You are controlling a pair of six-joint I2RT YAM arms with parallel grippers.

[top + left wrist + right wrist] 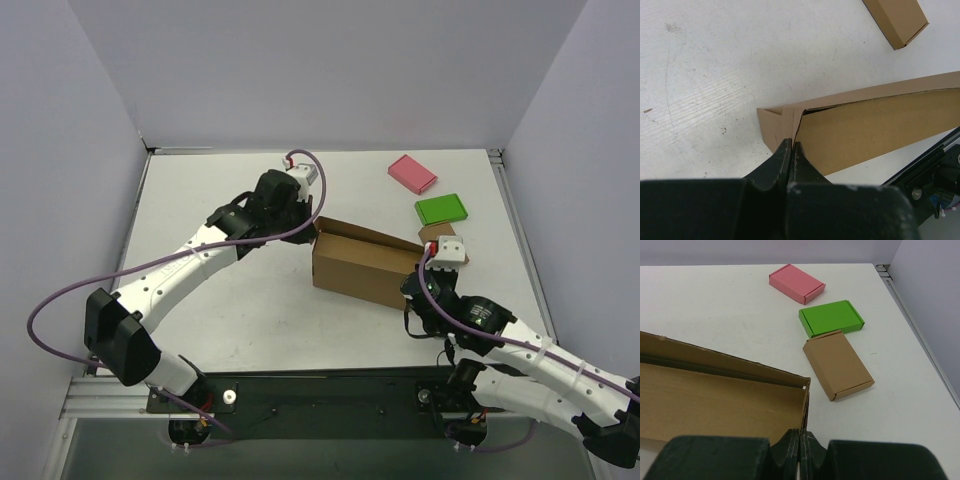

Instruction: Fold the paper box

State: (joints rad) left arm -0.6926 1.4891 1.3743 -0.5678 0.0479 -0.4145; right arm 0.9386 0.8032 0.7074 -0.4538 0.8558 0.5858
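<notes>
— Cardboard first: where is the paper box (362,262)?

— Mid-counter (220,300), a little right of centre. Its long walls are raised and it sits between the two arms.

— And the grippers?

— The left gripper (791,144) is closed tight, pinching the folded corner at the box's left end. The right gripper (800,433) is closed the same way on the short wall at the right end.

— What lies around it?

— Three small things on the far right. The pink block (797,283) is farthest and the green block (831,317) is nearer. The small brown block (838,365) lies just beyond the box's right end, near it but apart. From above, the right wrist covers part of that brown one.

— Where is there room?

— Open counter runs left of the box and along the far side to the back wall (320,70). On the right, the counter's edge rail (520,240) lies just past the blocks. The near side is taken by both arm bases.
</notes>
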